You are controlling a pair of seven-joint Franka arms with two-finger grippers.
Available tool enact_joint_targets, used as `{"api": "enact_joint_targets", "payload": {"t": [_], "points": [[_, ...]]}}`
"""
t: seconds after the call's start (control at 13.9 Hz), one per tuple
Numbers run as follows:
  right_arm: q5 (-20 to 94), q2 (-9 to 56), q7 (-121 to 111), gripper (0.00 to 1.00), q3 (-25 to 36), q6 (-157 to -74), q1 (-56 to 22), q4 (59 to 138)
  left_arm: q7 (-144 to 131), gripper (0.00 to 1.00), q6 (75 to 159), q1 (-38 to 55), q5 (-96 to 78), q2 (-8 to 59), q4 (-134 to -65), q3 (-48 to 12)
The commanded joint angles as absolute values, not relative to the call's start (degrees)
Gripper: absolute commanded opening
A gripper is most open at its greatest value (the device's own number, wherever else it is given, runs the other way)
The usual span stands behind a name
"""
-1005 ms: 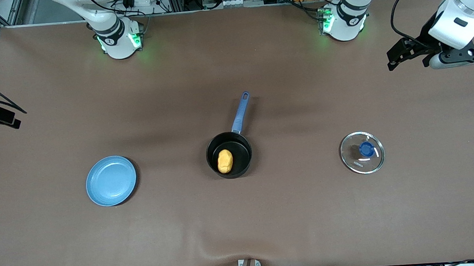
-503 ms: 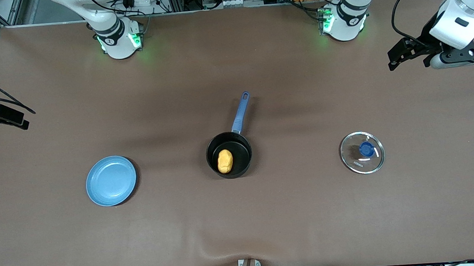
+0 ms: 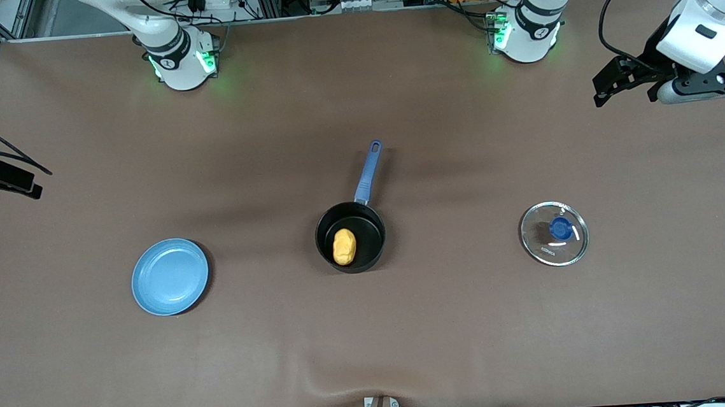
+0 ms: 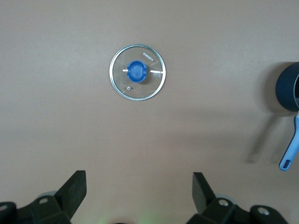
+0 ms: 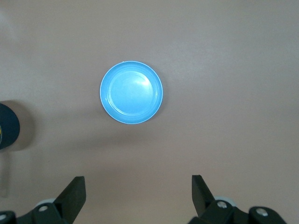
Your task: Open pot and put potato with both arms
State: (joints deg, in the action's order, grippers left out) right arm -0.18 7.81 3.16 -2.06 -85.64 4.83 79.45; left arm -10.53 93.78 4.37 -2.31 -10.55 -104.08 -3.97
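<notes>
Front view: the small black saucepan with a long blue handle (image 3: 351, 236) sits mid-tabletop (image 3: 372, 343), uncovered, its handle pointing to about one o'clock. The lumpy yellow-orange toy potato (image 3: 344, 246) lies inside it, so the task looks finished. The round glass lid with blue knob (image 3: 554, 233) rests at the pot's three o'clock, well apart; the flat light-blue plate (image 3: 170, 276) lies at its nine o'clock. Both arms appear parked clear of the work.

Left wrist view: the left claw (image 4: 139, 193) hangs with fingers spread wide and empty, high over the tabletop near the lid.

Right wrist view: the right claw (image 5: 138, 193) is likewise spread and empty, high over the tabletop near the plate.
</notes>
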Motion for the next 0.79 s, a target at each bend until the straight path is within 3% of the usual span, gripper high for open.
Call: {"api": "enact_joint_targets", "payload": {"t": [0.0,0.72], "points": [[0.7,7.03,3.16,1.0,-2.11,-85.96,5.36,80.33,-9.67,1.0,93.6,3.95,-3.34,-12.83,-105.56,-4.04],[0.7,7.03,3.08,1.0,-2.11,-85.96,5.36,80.33,-6.33,1.0,93.78,2.56,-2.72,-13.01,-105.3,-3.78]]}}
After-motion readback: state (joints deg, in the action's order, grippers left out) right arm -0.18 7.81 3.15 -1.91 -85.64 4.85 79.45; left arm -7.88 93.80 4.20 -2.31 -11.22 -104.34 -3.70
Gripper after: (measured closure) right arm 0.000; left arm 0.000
